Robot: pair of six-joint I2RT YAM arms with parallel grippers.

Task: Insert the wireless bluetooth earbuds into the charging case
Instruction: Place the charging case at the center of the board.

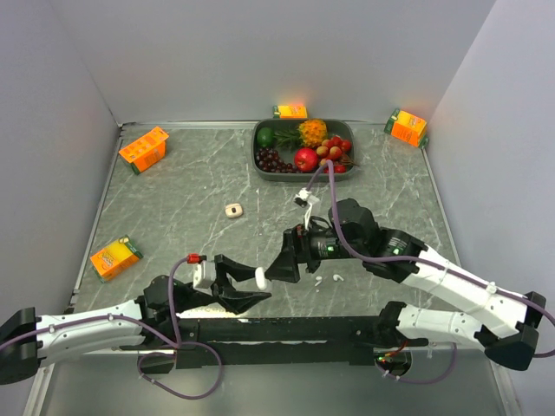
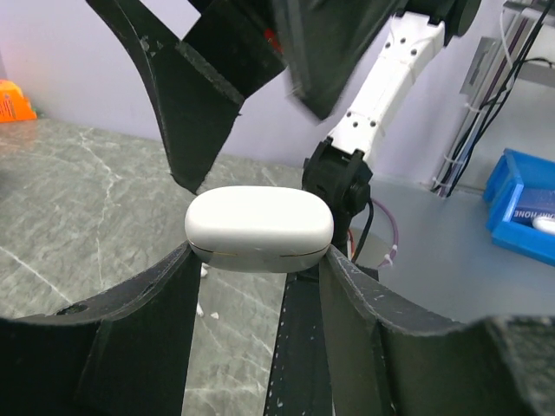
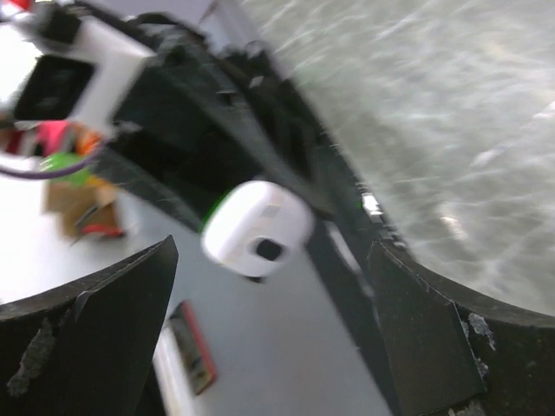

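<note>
The charging case, a white rounded case with its lid down, is pinched by its two ends between the black fingers of my left gripper, which holds it above the table's near edge. In the left wrist view the case lies level across the left gripper. My right gripper is wide open just right of the case, not touching it. Seen from the right wrist, the blurred case lies ahead of the right gripper. Two tiny white earbuds lie on the table under the right arm.
A dark tray of fruit stands at the back centre. Orange juice cartons sit at the far left, near left, behind the tray and far right. A small beige object lies mid-table.
</note>
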